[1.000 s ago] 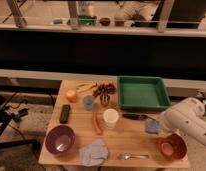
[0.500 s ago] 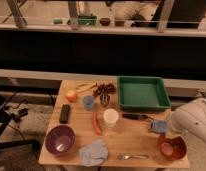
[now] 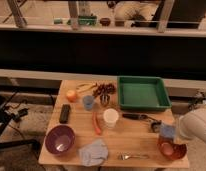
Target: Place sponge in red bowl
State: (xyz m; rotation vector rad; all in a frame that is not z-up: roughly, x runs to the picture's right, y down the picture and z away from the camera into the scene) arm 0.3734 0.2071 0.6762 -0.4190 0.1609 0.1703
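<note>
Gripping the sponge [image 3: 168, 132], the hand [image 3: 163, 129] is closed on it at the right side of the worktop [image 3: 131, 140]; the sponge sits just above the far rim of the red bowl [image 3: 172, 149]; two bowls, red and purple [image 3: 60, 139]; two cups, white [image 3: 111, 118] and blue [image 3: 88, 102]; one tray [image 3: 143, 106]; one cloth [image 3: 93, 151]; one orange [image 3: 71, 95]; any writing is too small to read.

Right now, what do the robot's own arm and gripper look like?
The arm is a bulky, smooth, rounded white shell at the right edge of the view, with no markings or cables that I can see. The gripper is at its tip, by the sponge above the red bowl, but too little of it shows to tell its colour or shape.
</note>
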